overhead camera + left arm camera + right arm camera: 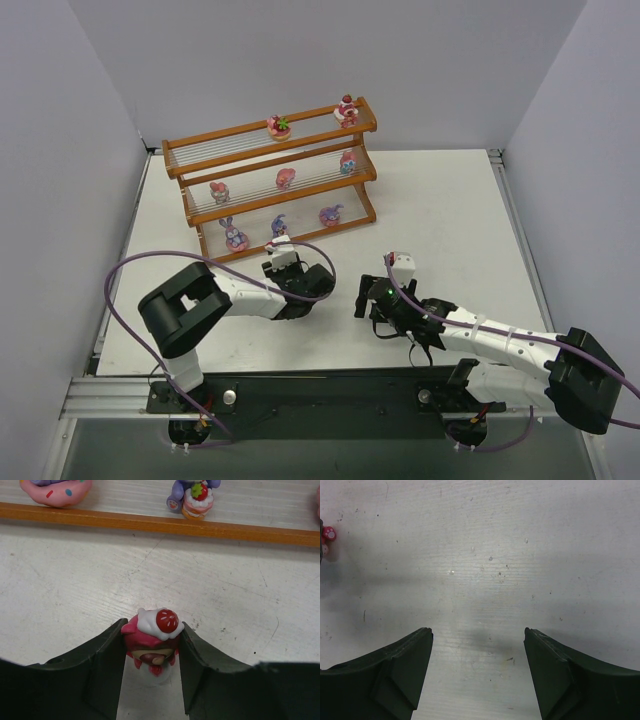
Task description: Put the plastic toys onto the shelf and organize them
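Looking from above, we see the big white table (440, 200) first. The shelf (270, 165) stands at the upper middle of the picture, toward the back of the table. It has three steps. Eight toys (286, 178) sit on it: two on the top step, three on the middle step and three on the bottom step.

The left gripper (152, 624) is near the middle of the top view, just in front of the bottom step. Its jaws are narrow around the red toy (152, 645), and both fingers (107, 665) touch its sides. The red toy has a white cap with a red berry on top. It sits low in the middle of the left wrist view, and its foot looks to be on the table.

The right gripper (477, 632) is a little right of the middle in the top view, well apart from the shelf. Its jaws stand wide apart over the table, with nothing between them.
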`<state>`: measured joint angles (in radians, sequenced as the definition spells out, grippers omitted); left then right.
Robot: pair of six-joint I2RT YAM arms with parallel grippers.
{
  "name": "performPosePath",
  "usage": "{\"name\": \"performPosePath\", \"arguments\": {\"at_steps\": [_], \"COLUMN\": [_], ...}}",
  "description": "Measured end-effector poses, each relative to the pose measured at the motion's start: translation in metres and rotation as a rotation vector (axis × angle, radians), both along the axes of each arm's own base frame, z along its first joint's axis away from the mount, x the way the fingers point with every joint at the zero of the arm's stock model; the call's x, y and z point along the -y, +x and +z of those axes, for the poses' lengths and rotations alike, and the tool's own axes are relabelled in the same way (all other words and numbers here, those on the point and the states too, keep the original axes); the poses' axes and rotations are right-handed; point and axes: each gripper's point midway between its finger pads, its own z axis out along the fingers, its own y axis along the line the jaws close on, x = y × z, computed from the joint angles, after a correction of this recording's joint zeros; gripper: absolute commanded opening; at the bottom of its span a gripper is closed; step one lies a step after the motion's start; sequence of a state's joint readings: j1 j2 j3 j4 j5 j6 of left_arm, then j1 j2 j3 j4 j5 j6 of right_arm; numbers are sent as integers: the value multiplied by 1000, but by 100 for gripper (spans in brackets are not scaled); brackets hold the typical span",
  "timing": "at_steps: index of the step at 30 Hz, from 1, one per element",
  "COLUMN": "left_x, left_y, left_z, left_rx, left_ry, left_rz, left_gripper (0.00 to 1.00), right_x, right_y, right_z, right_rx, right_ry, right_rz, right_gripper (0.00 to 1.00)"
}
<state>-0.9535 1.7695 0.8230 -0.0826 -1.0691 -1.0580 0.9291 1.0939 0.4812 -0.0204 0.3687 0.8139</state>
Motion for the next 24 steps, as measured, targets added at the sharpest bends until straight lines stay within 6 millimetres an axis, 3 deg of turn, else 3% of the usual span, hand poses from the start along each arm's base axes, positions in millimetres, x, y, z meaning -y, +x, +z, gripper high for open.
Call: {"name": "performPosePath", "arguments": {"at_steps": [5, 11, 14, 18, 24], "left_x": [-1, -4, -3, -6, -34], "left_y": [0, -5, -7, -2, 6], "left_z": [0, 17, 46, 109, 202], "left_rx": [-2, -33, -32, 8, 77], "left_ry": [10, 53, 38, -21, -61], "left_rz": [-4, -52, -106, -175, -227], "left_gripper": [0, 0, 0, 0, 0], "right_x": [1, 3, 5, 8, 14], "right_y": [-1, 0, 1, 3, 7], "right_z": [-1, -1, -2, -4, -7], "right_rx": [-3, -1, -5, -12, -21], "right_ry": [-6, -12, -12, -15, -19], "right_rz": [-2, -9, -20, -38, -69], "right_gripper": [74, 74, 74, 74, 74]}}
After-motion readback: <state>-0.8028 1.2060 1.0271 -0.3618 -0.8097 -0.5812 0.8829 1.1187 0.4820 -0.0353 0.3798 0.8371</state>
